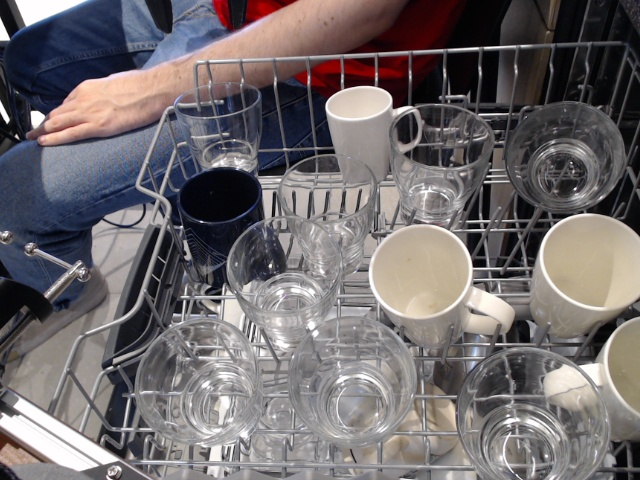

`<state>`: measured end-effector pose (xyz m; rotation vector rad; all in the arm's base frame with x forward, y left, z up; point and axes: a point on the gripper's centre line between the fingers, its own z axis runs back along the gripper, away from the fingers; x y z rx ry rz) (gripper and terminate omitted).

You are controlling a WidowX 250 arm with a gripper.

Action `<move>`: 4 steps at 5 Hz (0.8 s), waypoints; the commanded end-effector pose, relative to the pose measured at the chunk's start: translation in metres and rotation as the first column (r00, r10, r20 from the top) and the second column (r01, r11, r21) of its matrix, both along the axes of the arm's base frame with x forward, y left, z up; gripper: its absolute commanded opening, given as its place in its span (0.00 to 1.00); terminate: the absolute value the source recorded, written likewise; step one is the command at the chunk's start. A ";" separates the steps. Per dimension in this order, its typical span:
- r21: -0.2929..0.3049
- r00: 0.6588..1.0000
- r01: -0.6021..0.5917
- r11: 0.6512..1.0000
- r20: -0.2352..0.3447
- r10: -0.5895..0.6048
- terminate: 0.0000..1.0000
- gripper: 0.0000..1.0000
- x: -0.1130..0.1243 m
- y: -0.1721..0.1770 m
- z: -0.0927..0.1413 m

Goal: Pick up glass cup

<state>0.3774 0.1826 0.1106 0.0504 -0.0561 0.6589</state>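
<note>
A wire dish rack (170,120) holds several glasses and mugs. A glass cup (220,125), a clear straight-sided handleless tumbler with a thick base, stands upright at the rack's back left corner, behind a dark blue mug (215,215). A second similar clear tumbler (327,205) stands near the middle, between the blue mug and a white mug (360,125). The gripper's dark fingertips show at the top edge of this view.
A clear glass without a handle (440,160) stands at the back. Rounder clear glasses (283,280) (198,380) (352,378) (532,415) (565,155) and white mugs (425,280) (590,270) fill the rack. A seated person's hand (95,105) rests just behind the rack's left corner.
</note>
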 end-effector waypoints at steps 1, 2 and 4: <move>0.000 1.000 0.000 1.000 0.000 0.000 0.00 1.00 0.000 0.000 0.000; 0.023 0.983 -0.182 0.983 0.026 0.181 0.00 1.00 0.002 0.003 0.000; 0.037 0.846 -0.531 0.847 0.077 0.527 0.00 1.00 0.007 0.011 -0.003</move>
